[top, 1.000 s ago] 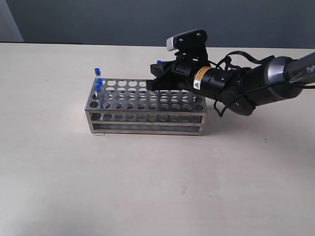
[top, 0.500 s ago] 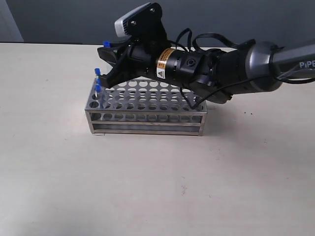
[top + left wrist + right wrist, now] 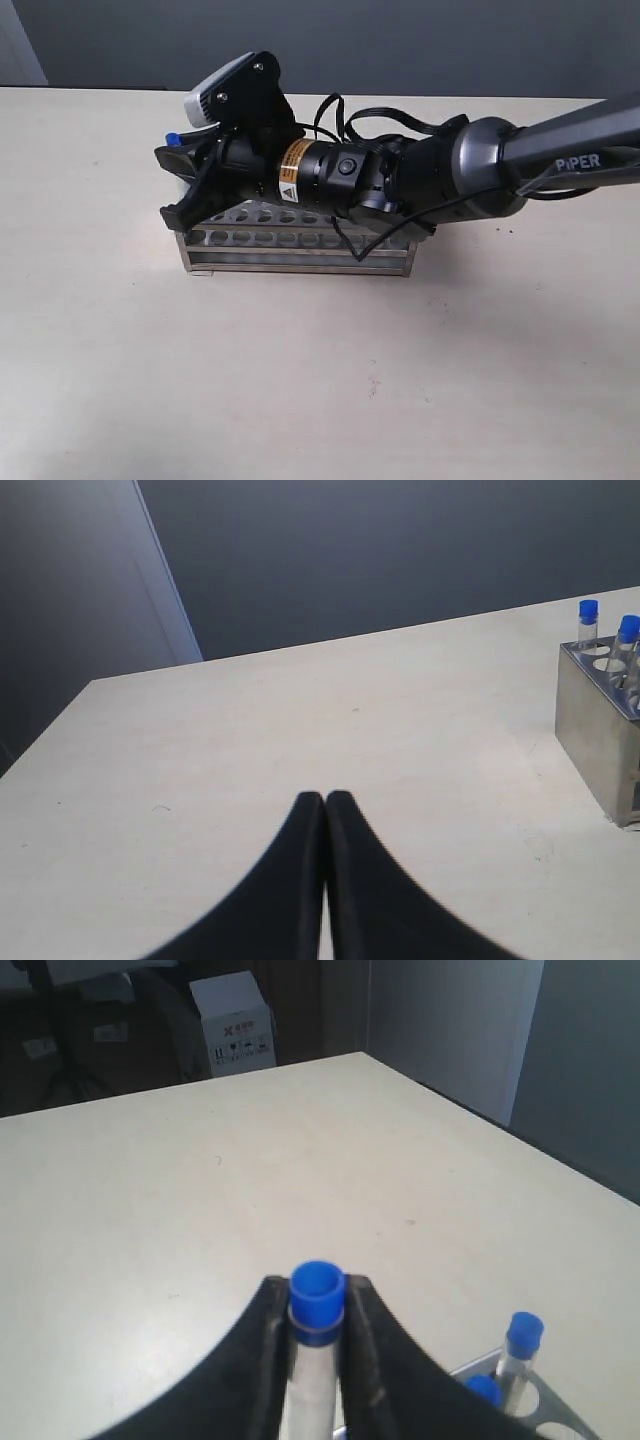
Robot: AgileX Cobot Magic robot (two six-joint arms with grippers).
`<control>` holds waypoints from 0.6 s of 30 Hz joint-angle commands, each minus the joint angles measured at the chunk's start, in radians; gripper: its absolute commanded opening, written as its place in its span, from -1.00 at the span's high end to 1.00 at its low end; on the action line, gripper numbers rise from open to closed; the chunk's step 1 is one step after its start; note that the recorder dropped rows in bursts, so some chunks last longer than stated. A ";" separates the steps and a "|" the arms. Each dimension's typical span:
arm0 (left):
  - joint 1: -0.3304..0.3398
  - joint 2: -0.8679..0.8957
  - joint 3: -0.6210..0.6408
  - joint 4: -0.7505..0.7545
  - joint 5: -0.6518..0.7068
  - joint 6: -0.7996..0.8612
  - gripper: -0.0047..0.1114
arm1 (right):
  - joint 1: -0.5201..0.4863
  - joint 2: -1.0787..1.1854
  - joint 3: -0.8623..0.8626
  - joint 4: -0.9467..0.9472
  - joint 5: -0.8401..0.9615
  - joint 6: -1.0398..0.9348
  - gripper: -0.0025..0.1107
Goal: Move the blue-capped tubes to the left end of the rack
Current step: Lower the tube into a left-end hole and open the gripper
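My right gripper [image 3: 170,182] reaches across the steel rack [image 3: 300,252] to its left end and is shut on a blue-capped tube [image 3: 318,1300], held just below the cap between the fingers [image 3: 268,1330]. The held tube's cap [image 3: 172,138] shows above the gripper. In the right wrist view, two more blue-capped tubes [image 3: 523,1335] stand in the rack corner [image 3: 560,1422] beside it. The left wrist view shows two capped tubes [image 3: 588,620] in the rack's end [image 3: 595,730], far from my left gripper [image 3: 325,800], which is shut and empty above bare table.
The right arm's body [image 3: 400,185] and cables lie over most of the rack's top plate, hiding its holes and the standing tubes in the exterior view. A white box [image 3: 232,1022] sits beyond the table's far edge.
My right gripper has carried the tube leftward along the rack, from near the middle to over its left end, and now covers the tubes that stood visible there.
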 commanded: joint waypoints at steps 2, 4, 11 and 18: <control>-0.006 0.004 -0.002 -0.004 -0.013 -0.003 0.91 | 0.002 0.001 -0.004 0.008 -0.040 -0.012 0.96; -0.006 0.004 -0.002 -0.004 -0.013 -0.003 0.91 | 0.002 0.001 -0.014 0.008 -0.025 -0.016 0.96; -0.006 0.004 -0.002 -0.004 -0.013 -0.003 0.91 | 0.002 0.016 -0.057 0.008 0.000 -0.032 0.96; -0.006 0.004 -0.002 -0.004 -0.013 -0.003 0.91 | 0.002 0.092 -0.078 0.053 0.005 -0.034 0.96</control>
